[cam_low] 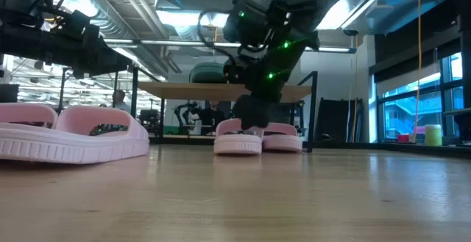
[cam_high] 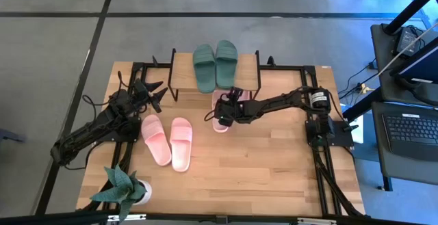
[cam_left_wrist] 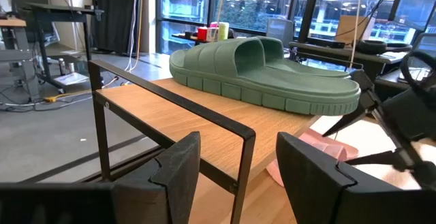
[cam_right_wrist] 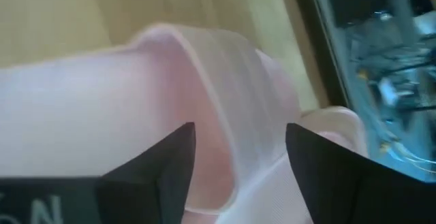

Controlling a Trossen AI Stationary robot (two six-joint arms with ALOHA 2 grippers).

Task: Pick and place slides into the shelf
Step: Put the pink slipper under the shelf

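Potted plant [cam_high: 123, 186]: a small green plant in a white pot at the near left corner of the wooden desk [cam_high: 260, 170].
Loose pink pair [cam_high: 167, 140]: two light pink slides side by side on the desk, left of centre, straps up, touched by no claw. In the low view they fill the left foreground.
Left claw [cam_high: 152, 94]: raised above the desk beside the shelf's left end, fingers part open and holding nothing. Its wrist view looks across the shelf corner at the green slides.
Right claw [cam_high: 229, 105]: lowered onto the second pink pair [cam_high: 220, 114] just in front of the shelf. Its fingers [cam_right_wrist: 157, 166] sit either side of one slide's strap, not visibly clamped on it; the arm hides most of this pair from above.
Shelf [cam_high: 181, 68]: a low rack with a light plank top and thin black legs at the far middle of the desk.
Green pair [cam_high: 215, 63]: two dark green slides lying flat, side by side, on the shelf top, taking its middle.
Surroundings: black frame rails border the desk's far and side edges; a laptop [cam_high: 410, 130] rests on a stand to the right, well apart.
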